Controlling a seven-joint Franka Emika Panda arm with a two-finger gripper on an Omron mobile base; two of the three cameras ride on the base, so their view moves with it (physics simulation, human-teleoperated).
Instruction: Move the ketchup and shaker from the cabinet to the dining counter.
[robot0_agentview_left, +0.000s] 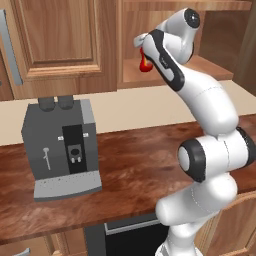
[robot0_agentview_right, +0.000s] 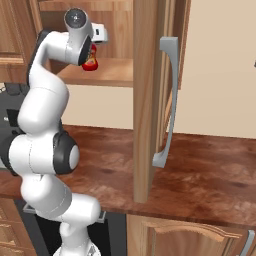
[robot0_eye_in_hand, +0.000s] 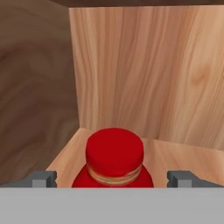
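The ketchup (robot0_eye_in_hand: 114, 159), a red squeeze bottle with a red cap and a yellowish band, stands on the shelf of the open cabinet (robot0_agentview_left: 210, 67), near its left inner wall. My gripper (robot0_eye_in_hand: 113, 179) is open, with one fingertip (robot0_eye_in_hand: 43, 178) on each side of the bottle and a gap between them and the bottle. From the base views the ketchup (robot0_agentview_left: 145, 64) (robot0_agentview_right: 90, 62) shows just below my hand, partly covered by the arm. The shaker is hidden or out of view. The dining counter is out of view.
The cabinet's open door (robot0_agentview_right: 145, 100) with its long silver handle (robot0_agentview_right: 167, 100) juts out to the right of the arm. A grey coffee machine (robot0_agentview_left: 62, 147) stands on the wall counter (robot0_agentview_left: 140, 160) below. A closed cabinet door (robot0_agentview_left: 55, 40) is to the left.
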